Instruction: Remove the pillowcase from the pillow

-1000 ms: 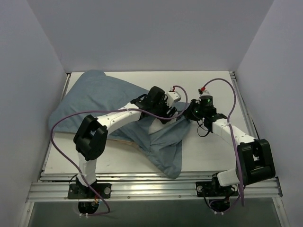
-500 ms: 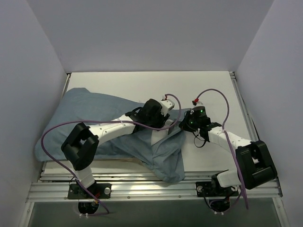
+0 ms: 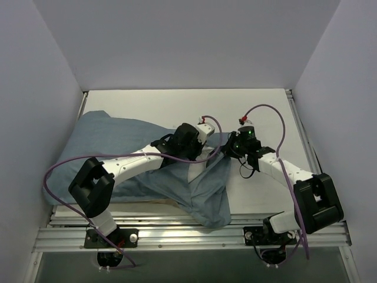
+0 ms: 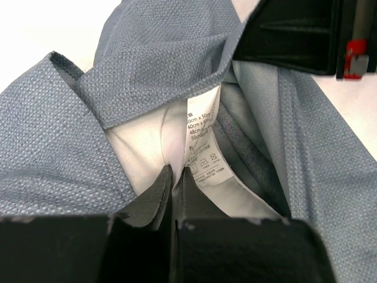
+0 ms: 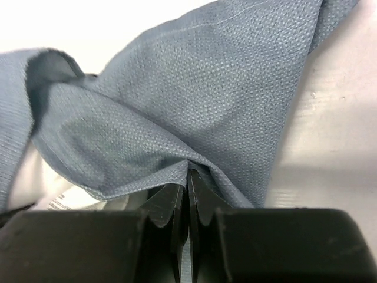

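Observation:
The pillowcase (image 3: 118, 144), plain grey-blue side out, lies across the left and middle of the table, with a loose flap hanging toward the front edge (image 3: 215, 206). At its open mouth the white pillow (image 4: 141, 147) shows, with its printed tag (image 4: 203, 141) beside it. My left gripper (image 4: 174, 172) is shut on a pinch of the white pillow cloth next to the tag; from above it sits at the mouth (image 3: 203, 154). My right gripper (image 5: 187, 174) is shut on a fold of the pillowcase (image 5: 194, 88) hem, just right of the left one (image 3: 227, 147).
The white table (image 3: 259, 112) is boxed in by grey walls on the left, back and right. A metal rail (image 3: 194, 236) runs along the near edge by the arm bases. Purple cables (image 3: 268, 109) loop over both arms.
My left gripper has closed on the pillow cloth by the tag. The pillow's far end has dropped flatter onto the table and shifted left. The right gripper stayed shut on the pillowcase.

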You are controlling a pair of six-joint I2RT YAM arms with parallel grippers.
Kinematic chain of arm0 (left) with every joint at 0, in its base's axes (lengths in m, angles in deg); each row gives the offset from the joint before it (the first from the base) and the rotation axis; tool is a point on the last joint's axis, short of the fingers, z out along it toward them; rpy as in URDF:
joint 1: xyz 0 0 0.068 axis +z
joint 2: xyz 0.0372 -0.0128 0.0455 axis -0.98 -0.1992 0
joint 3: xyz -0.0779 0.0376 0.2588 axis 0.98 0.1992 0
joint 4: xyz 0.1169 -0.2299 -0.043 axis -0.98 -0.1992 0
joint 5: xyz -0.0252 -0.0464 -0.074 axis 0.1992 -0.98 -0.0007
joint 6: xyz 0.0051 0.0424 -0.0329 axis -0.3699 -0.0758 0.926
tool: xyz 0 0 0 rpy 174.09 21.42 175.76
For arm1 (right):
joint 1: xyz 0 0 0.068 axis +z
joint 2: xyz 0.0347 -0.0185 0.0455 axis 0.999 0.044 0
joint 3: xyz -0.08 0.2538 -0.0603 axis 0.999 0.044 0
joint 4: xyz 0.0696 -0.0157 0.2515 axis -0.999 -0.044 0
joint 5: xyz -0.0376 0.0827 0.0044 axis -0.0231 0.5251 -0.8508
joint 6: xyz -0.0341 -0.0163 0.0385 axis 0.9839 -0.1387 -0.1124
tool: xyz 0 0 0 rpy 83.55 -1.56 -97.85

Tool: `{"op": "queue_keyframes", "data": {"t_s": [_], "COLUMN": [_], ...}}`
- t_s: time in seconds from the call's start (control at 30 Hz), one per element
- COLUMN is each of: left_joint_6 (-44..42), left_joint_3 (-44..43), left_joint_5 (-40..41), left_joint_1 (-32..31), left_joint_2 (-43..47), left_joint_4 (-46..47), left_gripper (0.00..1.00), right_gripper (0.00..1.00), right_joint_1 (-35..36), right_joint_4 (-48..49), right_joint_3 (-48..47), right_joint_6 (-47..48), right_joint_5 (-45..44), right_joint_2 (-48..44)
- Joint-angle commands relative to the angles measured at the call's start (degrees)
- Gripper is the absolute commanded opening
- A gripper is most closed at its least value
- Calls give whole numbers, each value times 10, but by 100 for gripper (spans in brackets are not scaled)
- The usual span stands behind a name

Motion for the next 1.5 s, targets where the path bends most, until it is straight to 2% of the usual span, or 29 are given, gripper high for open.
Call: {"op": "queue_keyframes", "data": {"t_s": [0.0,0.13,0.17,0.2,0.27,0.3,0.33,0.43,0.5,0.53,0.57,0.6,0.67,0.77,0.87,0.93,1.1,1.23,1.33,1.43,1.47], "left_joint_6": [4,12,14,16,18,18,18,18,18,18,18,18,18,19,20,20,20,18,14,12,12], "left_joint_3": [28,39,45,46,46,46,45,43,46,46,46,47,49,52,50,50,53,49,49,46,45], "left_joint_5": [-2,-6,-8,-8,-15,-17,-18,-18,-21,-22,-23,-23,-23,-30,-32,-31,-30,-29,-28,-29,-29], "left_joint_1": [-2,-2,-2,-2,-2,-2,-2,-2,-2,-2,-2,-2,-2,-2,-2,-2,-2,-2,-2,-2,-2], "left_joint_2": [25,16,15,13,12,11,11,14,21,24,27,32,37,42,44,47,73,90,100,101,100], "left_joint_4": [-115,-112,-108,-105,-99,-98,-94,-97,-94,-92,-92,-91,-84,-76,-76,-78,-79,-83,-82,-80,-81], "left_gripper": [6,17,22,29,36,44,48,63,64,69,70,71,78,81,83,84,93,95,96,96,96], "right_gripper": [0,0,0,3,6,11,14,34,46,50,58,61,67,77,80,82,82,82,75,63,55], "right_joint_1": [-75,-100,-97,-93,-71,-61,-38,-13,-12,-11,-8,-8,-8,-4,3,12,32,56,61,62,62], "right_joint_4": [-47,-35,-25,-11,-5,-8,-12,-35,-53,-61,-73,-79,-84,-74,-61,-53,-49,-46,-35,-29,-28], "right_joint_3": [-29,-13,-11,-7,-9,-13,-17,-33,-42,-55,-62,-68,-84,-98,-111,-115,-123,-118,-107,-102,-100], "right_joint_6": [-8,-7,-2,1,15,20,29,41,54,59,74,82,93,110,125,136,149,159,160,159,160], "right_joint_5": [-136,-92,-36,-14,16,21,19,13,18,20,24,28,47,81,119,138,167,171,167,152,146], "right_joint_2": [-6,-21,-19,-15,-8,-8,-9,-30,-56,-66,-81,-88,-100,-92,-62,-46,14,39,61,74,76]}}
